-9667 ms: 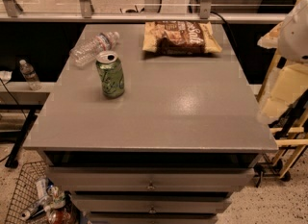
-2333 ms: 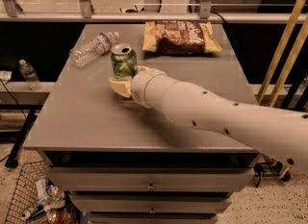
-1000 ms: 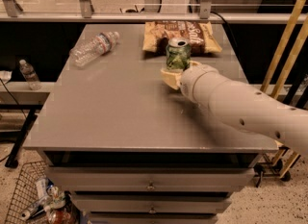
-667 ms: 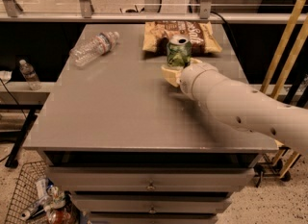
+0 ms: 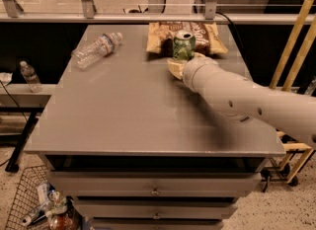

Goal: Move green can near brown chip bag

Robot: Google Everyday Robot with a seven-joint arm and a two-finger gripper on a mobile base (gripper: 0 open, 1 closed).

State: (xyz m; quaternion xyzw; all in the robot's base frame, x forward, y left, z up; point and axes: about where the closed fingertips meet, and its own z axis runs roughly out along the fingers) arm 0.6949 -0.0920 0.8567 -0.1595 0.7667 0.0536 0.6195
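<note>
**A:** What has moved?

**B:** The green can (image 5: pixel 183 46). Ten seconds ago it stood by the clear water bottle on the left part of the table (image 5: pixel 123 110). Now it is at the back, right of the middle, and the robot's arm (image 5: pixel 247 98) has come in from the right.

**A:** Take me across from the left.

**B:** At the far left, off the table, a small bottle (image 5: pixel 29 75) stands on a low ledge. On the table's back left a clear water bottle (image 5: pixel 96 50) lies on its side, well apart from everything else. Next comes the can, upright, with its silver top showing. The gripper (image 5: pixel 186 62) is closed around its lower half, with a tan finger on each side. I cannot tell whether the can's base touches the table.

**A:** And the bag?

**B:** The brown chip bag (image 5: pixel 207 34) lies flat just behind the can, against the back edge. The can overlaps its front edge in this view.
</note>
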